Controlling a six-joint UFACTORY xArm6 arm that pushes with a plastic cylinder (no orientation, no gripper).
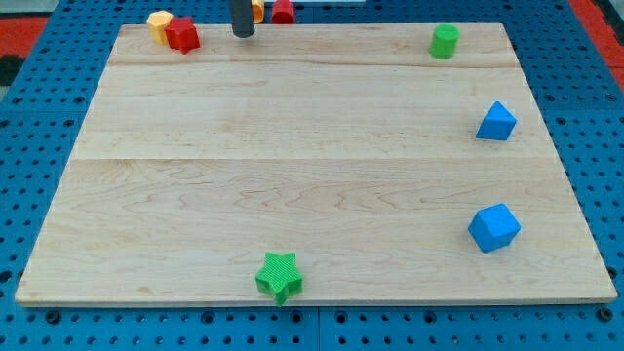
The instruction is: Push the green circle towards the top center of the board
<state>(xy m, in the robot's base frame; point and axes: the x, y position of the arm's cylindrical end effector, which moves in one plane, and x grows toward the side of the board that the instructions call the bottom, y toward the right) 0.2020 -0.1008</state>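
The green circle (445, 41) is a short green cylinder standing near the board's top edge, right of centre. My tip (242, 33) is the lower end of the dark rod, at the top edge left of centre, far to the left of the green circle and not touching any block. A red block (283, 11) and a yellow block (257, 10) sit just right of the rod, partly cut off by the view's top.
A red star (181, 35) touches a yellow block (159, 22) at the top left corner. A blue triangular block (496, 122) and a blue cube-like block (494, 227) sit along the right side. A green star (280, 276) is at the bottom edge. The wooden board (292, 156) lies on a blue pegboard.
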